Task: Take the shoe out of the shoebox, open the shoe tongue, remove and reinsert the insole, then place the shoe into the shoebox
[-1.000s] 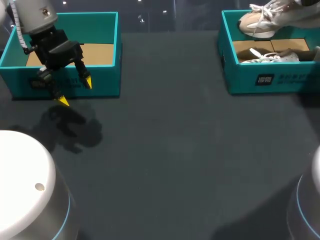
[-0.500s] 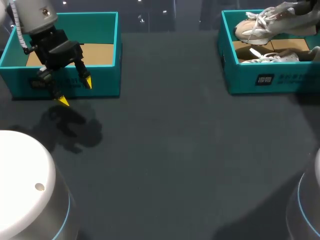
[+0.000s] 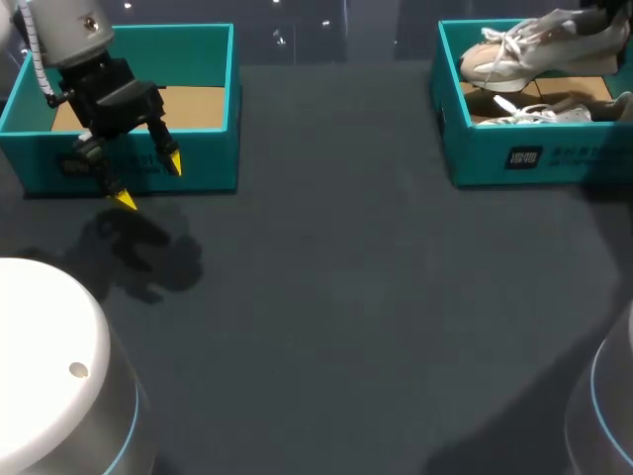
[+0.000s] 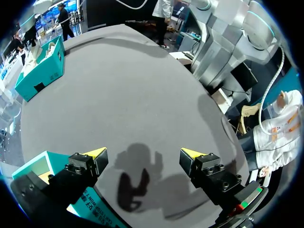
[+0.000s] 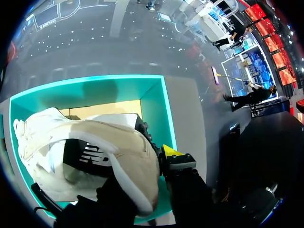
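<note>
Two teal boxes, and one shoe is up in the air!
Right gripper (image 5: 156,159) is clamped on the beige shoe (image 3: 524,49) at its heel end, holding it above the right box (image 3: 524,158), toe pointing toward the middle of the table (image 3: 346,297), white laces loose. A second shoe (image 3: 539,112) lies inside that box on the cardboard floor. Over on the other side, left gripper (image 3: 148,183) hangs just in front of the left box (image 3: 213,163), fingers spread wide with nothing between them, its shadow on the dark tabletop below.
</note>
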Available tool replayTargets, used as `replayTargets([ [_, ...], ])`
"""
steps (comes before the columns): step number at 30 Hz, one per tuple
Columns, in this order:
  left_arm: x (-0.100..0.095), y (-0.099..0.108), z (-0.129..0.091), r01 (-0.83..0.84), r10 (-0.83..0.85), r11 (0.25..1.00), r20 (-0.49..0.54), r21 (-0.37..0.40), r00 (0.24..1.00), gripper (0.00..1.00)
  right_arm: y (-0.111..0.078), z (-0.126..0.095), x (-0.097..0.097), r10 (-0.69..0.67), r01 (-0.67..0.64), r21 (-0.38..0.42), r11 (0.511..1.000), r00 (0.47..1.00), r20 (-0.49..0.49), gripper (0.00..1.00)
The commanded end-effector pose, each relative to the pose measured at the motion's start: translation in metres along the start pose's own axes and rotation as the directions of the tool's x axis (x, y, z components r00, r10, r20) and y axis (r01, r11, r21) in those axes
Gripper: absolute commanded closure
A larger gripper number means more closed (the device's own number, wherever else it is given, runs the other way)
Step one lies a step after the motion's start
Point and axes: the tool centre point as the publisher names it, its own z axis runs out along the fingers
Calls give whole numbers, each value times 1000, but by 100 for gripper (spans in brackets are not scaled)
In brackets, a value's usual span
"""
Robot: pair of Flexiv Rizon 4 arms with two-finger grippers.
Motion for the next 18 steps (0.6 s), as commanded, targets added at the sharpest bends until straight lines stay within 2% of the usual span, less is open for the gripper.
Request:
replayTargets([
  [1,1,0,0,0,0,1000,1,-3,1000,0,9,8,5,-4,4,16,1000,1000,-4,100],
  [18,1,0,0,0,0,1000,1,-3,1000,0,14,31,20,-14,16,46,999,999,-42,100],
])
